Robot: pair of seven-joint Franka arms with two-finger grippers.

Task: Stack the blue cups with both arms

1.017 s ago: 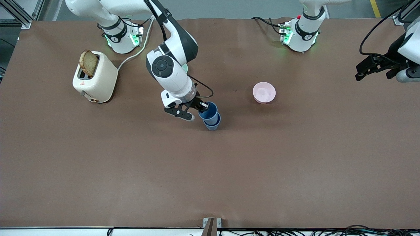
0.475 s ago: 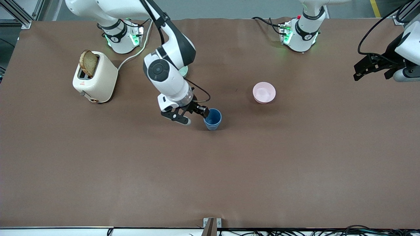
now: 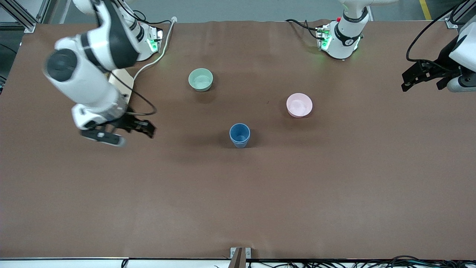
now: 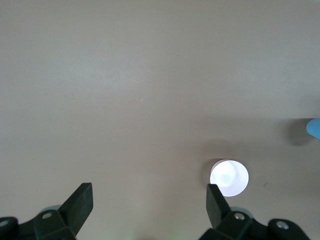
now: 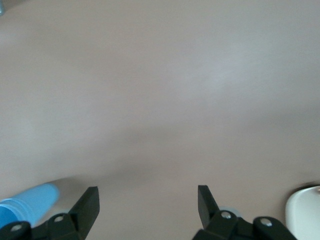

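Note:
The two blue cups (image 3: 240,135) stand nested, one inside the other, upright near the middle of the table. They also show in the right wrist view (image 5: 27,205), and a blue edge shows in the left wrist view (image 4: 314,128). My right gripper (image 3: 145,128) is open and empty, up over the table beside the toaster and well away from the cups; its own view (image 5: 147,200) shows nothing between the jaws. My left gripper (image 3: 408,80) is open and empty, waiting over the left arm's end of the table; it also shows in its own view (image 4: 149,200).
A pale green bowl (image 3: 200,79) sits farther from the front camera than the cups. A pink bowl (image 3: 299,105) (image 4: 229,177) sits toward the left arm's end. A cream toaster (image 3: 122,79) (image 5: 305,212) stands near the right arm's base, mostly hidden by the right arm.
My right gripper let go of the upper cup, now seated in the lower one, and swung away toward the toaster. The green bowl is now uncovered. The left arm barely moved.

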